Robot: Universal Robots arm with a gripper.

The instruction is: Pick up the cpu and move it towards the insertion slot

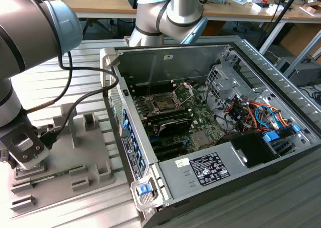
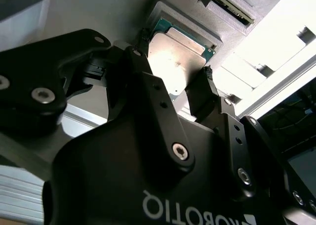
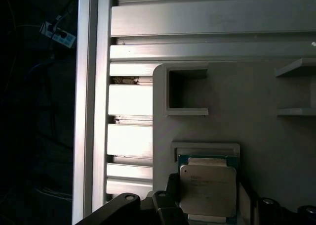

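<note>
Straddling the cpu [image 2: 180, 62], the gripper [image 2: 175, 54] had its fingers [image 2: 145, 62] closed on it from either side, pressed against the chip's edges. The cpu lay flat in a pocket of the grey fixture [image 3: 256, 86]. The exterior view took in the insertion slot [image 1: 163, 103], well apart inside the open computer case [image 1: 150, 62], toward the exterior view's right.

Silver cpu [image 3: 207, 189] flat; dark-centred insertion slot [image 1: 164, 103]

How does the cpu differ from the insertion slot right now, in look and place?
The cpu has a pale silver top; the insertion slot has a dark centre in a metal frame. The cpu lies in a grey holder outside the computer case; the insertion slot sits on the board inside it. Both are square.
</note>
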